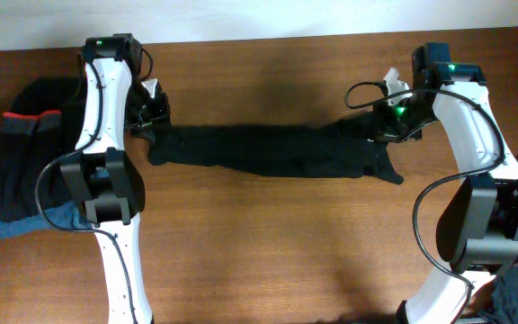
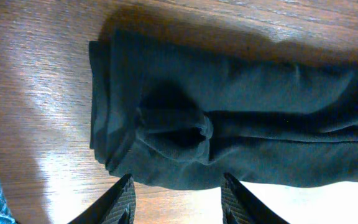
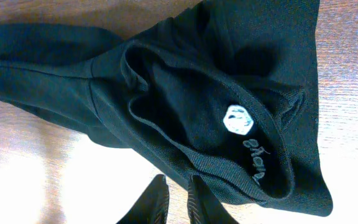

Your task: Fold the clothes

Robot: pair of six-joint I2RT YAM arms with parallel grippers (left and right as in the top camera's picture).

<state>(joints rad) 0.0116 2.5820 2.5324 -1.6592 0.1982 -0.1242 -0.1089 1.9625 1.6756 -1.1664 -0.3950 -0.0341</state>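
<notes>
The long black garment (image 1: 268,153) lies stretched across the desk (image 1: 268,243) between my two arms. My left fingers (image 2: 124,200) stand spread apart, released, just short of its bunched left end, gripping nothing. My right fingers (image 3: 159,202) are drawn almost together with no cloth between them, beside the end bearing the white logo (image 3: 238,119) and white lettering (image 3: 258,158).
</notes>
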